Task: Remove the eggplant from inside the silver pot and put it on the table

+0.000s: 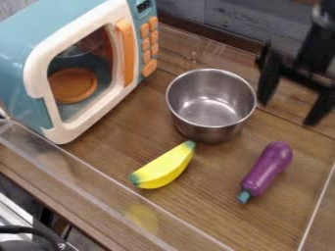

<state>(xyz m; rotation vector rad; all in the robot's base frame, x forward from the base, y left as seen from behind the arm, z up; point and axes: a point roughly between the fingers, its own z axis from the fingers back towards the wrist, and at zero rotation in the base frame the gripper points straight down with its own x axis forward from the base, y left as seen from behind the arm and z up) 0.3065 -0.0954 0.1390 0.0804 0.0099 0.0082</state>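
The purple eggplant [265, 169] with its teal stem tip lies flat on the brown wood-grain table [197, 211], to the right of the silver pot [211, 102]. The pot stands upright and shows a bare steel bottom. My gripper [292, 90] hangs open above and behind the eggplant, at the right edge of the view. Its two dark fingers [265, 73] stand wide apart with nothing between them. It touches neither the eggplant nor the pot.
A blue toy microwave [72, 61] with its door closed stands at the back left. A yellow banana [165, 166] lies in front of the pot. A clear raised rim [78, 186] runs along the table's front edge.
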